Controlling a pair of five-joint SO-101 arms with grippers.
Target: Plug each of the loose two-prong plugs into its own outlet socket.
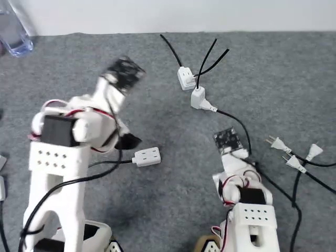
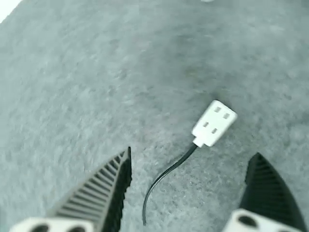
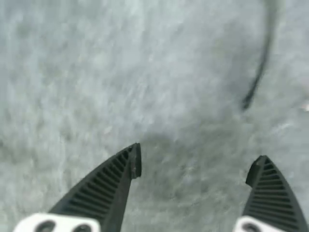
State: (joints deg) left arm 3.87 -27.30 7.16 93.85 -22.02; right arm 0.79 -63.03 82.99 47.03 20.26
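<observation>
The left gripper (image 2: 192,154) hangs open above a socket (image 2: 214,123) lying centre-left on the carpet (image 1: 173,199); the right gripper (image 3: 199,152), also open, hovers over carpet. Loose plugs (image 1: 277,143) wait at right: best grip one by its body, prongs clear, while the left steadies the socket.

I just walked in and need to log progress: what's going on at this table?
Nothing is held at the moment. The left gripper, jaws open, hovers over a white outlet socket lying on the grey carpet. The right gripper, also open, is above bare carpet. Loose two-prong plugs lie farther to its right, and one plug looks seated in a far socket.
</observation>
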